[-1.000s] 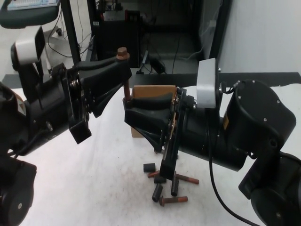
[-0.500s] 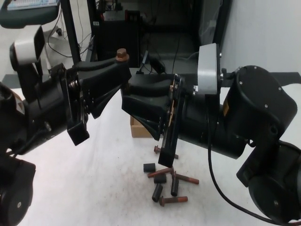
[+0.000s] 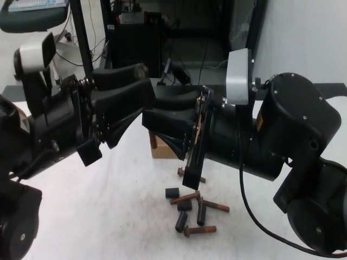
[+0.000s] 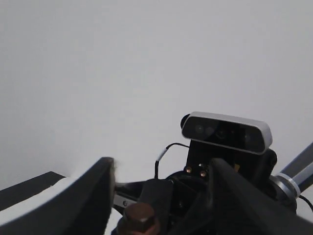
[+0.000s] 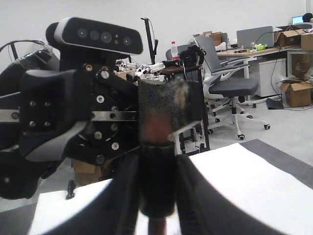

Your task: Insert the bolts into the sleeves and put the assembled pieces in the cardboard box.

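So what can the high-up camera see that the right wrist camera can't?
Only the high view shows the loose bolts and loose sleeves lying in a little pile on the bench, and the big bodies of both arms.

Only the right wrist view shows the black sleeve pinched in the right tool, plus the room behind with an office chair and desks.

Both views show the left tool, and the white bench.
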`<state>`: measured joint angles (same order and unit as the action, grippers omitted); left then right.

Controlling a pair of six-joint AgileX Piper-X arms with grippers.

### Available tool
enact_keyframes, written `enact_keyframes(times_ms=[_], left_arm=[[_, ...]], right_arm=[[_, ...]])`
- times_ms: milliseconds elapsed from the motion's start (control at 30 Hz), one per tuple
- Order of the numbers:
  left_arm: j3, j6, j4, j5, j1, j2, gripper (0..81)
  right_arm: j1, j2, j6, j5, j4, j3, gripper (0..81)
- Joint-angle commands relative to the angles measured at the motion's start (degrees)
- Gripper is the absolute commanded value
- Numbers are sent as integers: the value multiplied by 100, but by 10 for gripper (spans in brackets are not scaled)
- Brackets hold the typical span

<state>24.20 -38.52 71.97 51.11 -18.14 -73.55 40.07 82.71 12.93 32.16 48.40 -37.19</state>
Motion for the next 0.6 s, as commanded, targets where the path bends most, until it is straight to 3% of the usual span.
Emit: enact_keyframes(times_ms=[0,200,333,433,567], left_arm=[[6,-9,115,-104,-2,20,537],[6,-9,104,-112,74,20,537],[43,-9,123,-322,402,48,502],[58,-9,156,-654,739,131,367],[58,-9,154,-744,1079,248,9]], right_arm=[[-27,-85,-17,-4,-79,-72,8],[-27,-85,-397,-21,-366,-72,8],[-128,-85,-397,-165,-594,-72,8],[-303,-85,-397,-740,-1240,-72,8],[-553,-73,-397,-1856,-2434,-278,8]])
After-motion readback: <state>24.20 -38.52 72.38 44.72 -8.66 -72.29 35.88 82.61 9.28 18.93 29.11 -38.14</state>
